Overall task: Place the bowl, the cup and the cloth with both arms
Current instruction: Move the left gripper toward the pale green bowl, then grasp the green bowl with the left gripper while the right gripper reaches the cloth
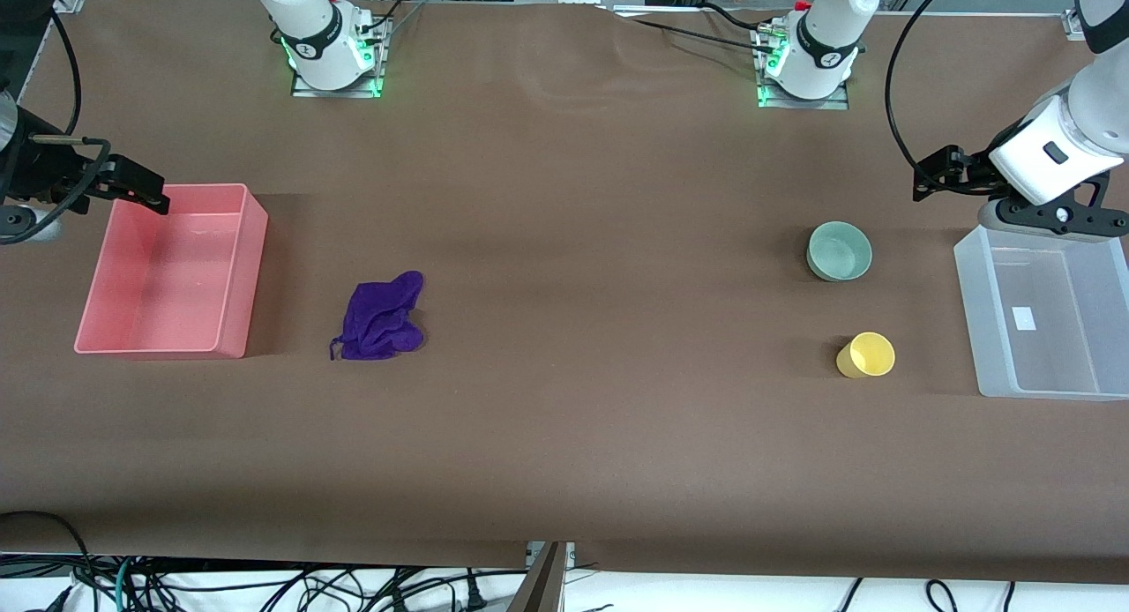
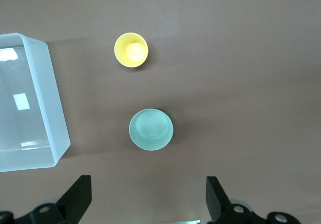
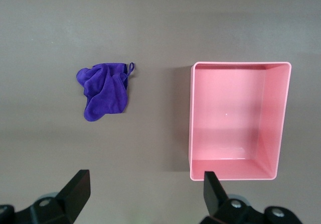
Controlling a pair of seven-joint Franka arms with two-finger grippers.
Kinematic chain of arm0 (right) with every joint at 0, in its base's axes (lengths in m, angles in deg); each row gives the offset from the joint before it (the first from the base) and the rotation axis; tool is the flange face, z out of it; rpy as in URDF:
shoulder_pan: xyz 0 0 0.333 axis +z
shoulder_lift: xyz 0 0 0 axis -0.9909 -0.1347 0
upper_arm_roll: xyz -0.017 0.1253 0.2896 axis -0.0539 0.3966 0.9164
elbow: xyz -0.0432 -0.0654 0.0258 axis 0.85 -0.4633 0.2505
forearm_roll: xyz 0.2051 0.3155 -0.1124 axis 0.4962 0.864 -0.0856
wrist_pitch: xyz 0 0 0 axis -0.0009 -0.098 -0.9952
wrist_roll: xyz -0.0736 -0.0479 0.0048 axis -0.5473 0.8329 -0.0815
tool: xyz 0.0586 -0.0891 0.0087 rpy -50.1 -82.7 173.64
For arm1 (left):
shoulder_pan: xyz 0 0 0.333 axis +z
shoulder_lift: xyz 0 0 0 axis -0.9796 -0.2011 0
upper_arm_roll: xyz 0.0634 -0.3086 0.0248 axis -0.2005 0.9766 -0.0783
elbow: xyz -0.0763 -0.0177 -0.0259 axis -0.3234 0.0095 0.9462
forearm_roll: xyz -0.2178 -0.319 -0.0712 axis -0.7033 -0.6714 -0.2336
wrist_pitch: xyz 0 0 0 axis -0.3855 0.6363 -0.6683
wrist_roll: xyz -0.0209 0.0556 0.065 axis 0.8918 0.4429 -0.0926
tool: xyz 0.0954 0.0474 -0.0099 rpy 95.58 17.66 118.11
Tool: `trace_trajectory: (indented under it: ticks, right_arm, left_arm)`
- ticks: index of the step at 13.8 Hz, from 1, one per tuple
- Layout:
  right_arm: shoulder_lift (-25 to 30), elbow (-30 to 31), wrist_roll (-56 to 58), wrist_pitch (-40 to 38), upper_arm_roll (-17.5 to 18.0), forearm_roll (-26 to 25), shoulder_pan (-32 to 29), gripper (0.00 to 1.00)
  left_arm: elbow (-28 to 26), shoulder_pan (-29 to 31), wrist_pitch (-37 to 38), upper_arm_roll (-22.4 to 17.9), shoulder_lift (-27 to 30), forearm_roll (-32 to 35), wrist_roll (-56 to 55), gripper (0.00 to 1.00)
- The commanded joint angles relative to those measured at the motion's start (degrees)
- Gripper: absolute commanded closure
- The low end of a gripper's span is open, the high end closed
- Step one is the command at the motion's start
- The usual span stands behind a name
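Note:
The pale green bowl stands upright on the brown table toward the left arm's end, also in the left wrist view. The yellow cup stands nearer the front camera than the bowl and shows too in the left wrist view. The purple cloth lies crumpled toward the right arm's end, beside the pink bin, also in the right wrist view. My left gripper is up in the air by the clear bin's corner, open and empty. My right gripper hangs over the pink bin's corner, open and empty.
An empty pink bin stands at the right arm's end of the table, also seen in the right wrist view. An empty clear plastic bin stands at the left arm's end, beside bowl and cup. Cables hang below the table's front edge.

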Motion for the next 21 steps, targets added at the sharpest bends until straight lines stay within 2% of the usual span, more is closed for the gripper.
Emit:
trace_trajectory:
  ticks: [1, 7, 9, 12, 15, 18, 21]
  right_arm:
    - [0.24, 0.17, 0.69, 0.38, 0.34, -0.23, -0.62, 0.0]
    - [0.24, 0.17, 0.69, 0.38, 0.43, -0.31, -0.62, 0.0]
    - [0.24, 0.17, 0.69, 0.38, 0.43, -0.31, -0.62, 0.0]
    - [0.24, 0.17, 0.69, 0.38, 0.43, -0.31, -0.62, 0.0]
    - [-0.28, 0.17, 0.69, 0.55, 0.34, -0.31, -0.71, 0.0]
    - [-2.22, 0.25, -0.1, 1.69, 0.43, -0.93, -0.36, 0.0]
    - [-6.77, 0.6, 0.51, 6.34, 0.78, -0.93, 0.42, 0.0]
  left_arm:
    - [1.09, -0.49, 0.28, -0.28, -0.62, -0.21, -0.51, 0.0]
    - [0.21, -0.67, 0.54, -0.28, -1.58, -0.21, 0.11, 0.0]
    - [0.03, -0.76, 3.07, -0.28, -4.38, -0.29, 0.11, 0.0]
    - [-5.65, -0.49, 2.05, -0.28, -5.1, -0.21, 0.19, 0.0]
    - [-18.82, 0.12, -11.36, -0.28, -2.03, 0.49, 2.37, 0.0]
    - [-26.93, 1.7, -22.61, -0.37, -2.11, 1.98, 12.2, 0.0]
    - [-38.25, 2.32, -39.21, -0.37, -2.9, 3.39, 18.82, 0.0]
